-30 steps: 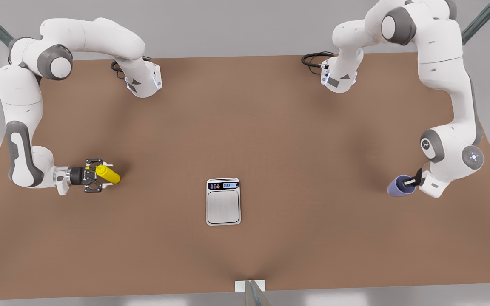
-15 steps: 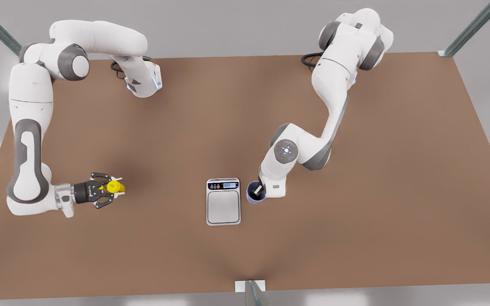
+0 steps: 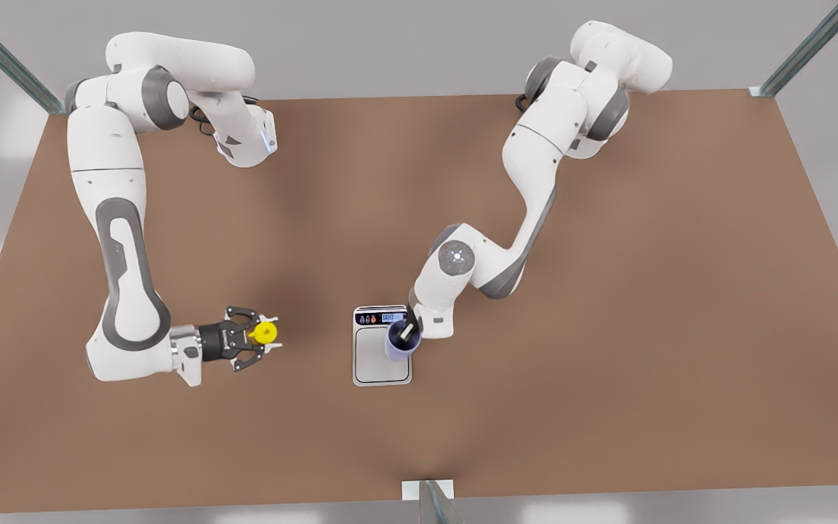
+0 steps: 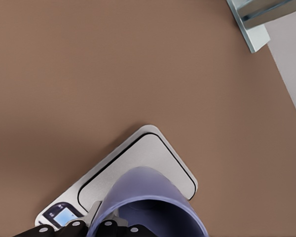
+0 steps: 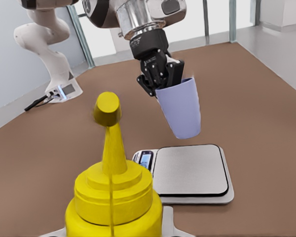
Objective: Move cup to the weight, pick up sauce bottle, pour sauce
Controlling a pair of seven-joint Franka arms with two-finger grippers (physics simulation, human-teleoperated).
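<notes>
The pale lavender cup (image 3: 398, 343) hangs a little above the weight (image 3: 379, 364), over its plate toward the front view's right, slightly tilted. My left gripper (image 3: 407, 332) is shut on the cup's rim, one finger inside. From the left wrist the cup (image 4: 148, 205) covers part of the weight (image 4: 153, 155). The yellow sauce bottle (image 3: 265, 332) stands upright, nozzle up, in my right gripper (image 3: 259, 335), which is shut on it, off the weight toward the front view's left. The right wrist view shows the sauce bottle (image 5: 113, 197) close, with the cup (image 5: 180, 108), left gripper (image 5: 165, 74) and weight (image 5: 190, 170) beyond.
Brown table (image 3: 608, 327) with open room on all sides of the weight. A small white bracket (image 3: 428, 489) sits at the near edge. The arm bases (image 3: 244, 142) stand at the far edge with black cables.
The left gripper carried the cup from the front view's right side across to above the weight. The right gripper moved the sauce bottle toward the weight and turned it upright.
</notes>
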